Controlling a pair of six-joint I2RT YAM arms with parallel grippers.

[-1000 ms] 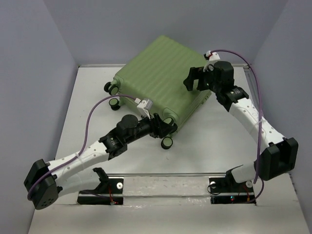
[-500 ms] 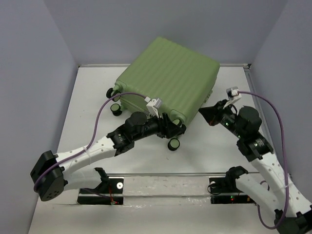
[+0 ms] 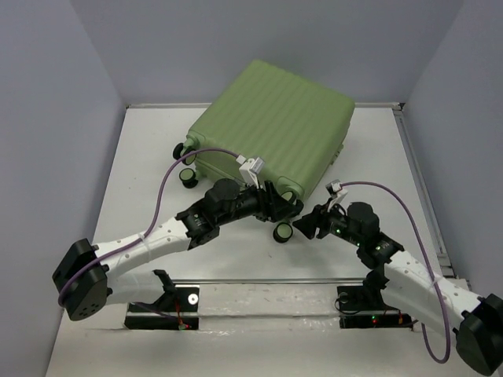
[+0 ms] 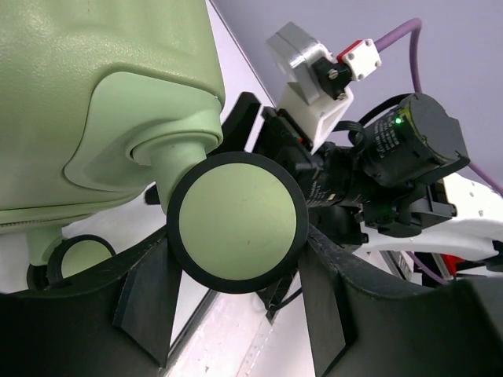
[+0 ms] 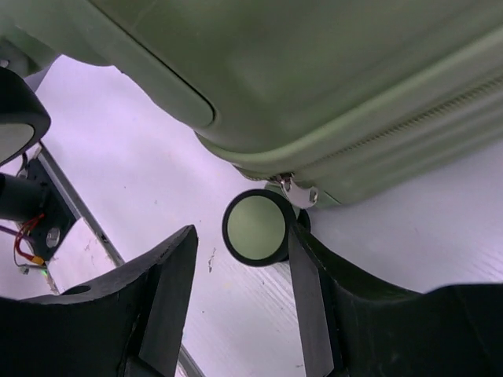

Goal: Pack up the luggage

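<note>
The luggage (image 3: 271, 129), a closed light-green ribbed suitcase, lies flat on the white table. My left gripper (image 3: 287, 206) is at its near corner. In the left wrist view the gripper (image 4: 236, 236) has a black wheel with a green hub (image 4: 236, 221) between its fingers, touching both. My right gripper (image 3: 305, 228) is low beside the same corner, open. In the right wrist view the gripper (image 5: 240, 236) faces the lower corner wheel (image 5: 255, 228), which sits just beyond its fingertips. The zipper pull (image 5: 295, 191) hangs just above that wheel.
Two more wheels (image 3: 185, 163) stick out at the suitcase's left side. The arm mounts and a metal rail (image 3: 267, 294) run along the near edge. Grey walls close in the table on three sides. The right wrist (image 4: 409, 157) is close behind the left fingers.
The suitcase shifted right and turned a little early on. My right arm left the suitcase's right side and swung down to the near corner wheel. My left gripper stayed at the corner.
</note>
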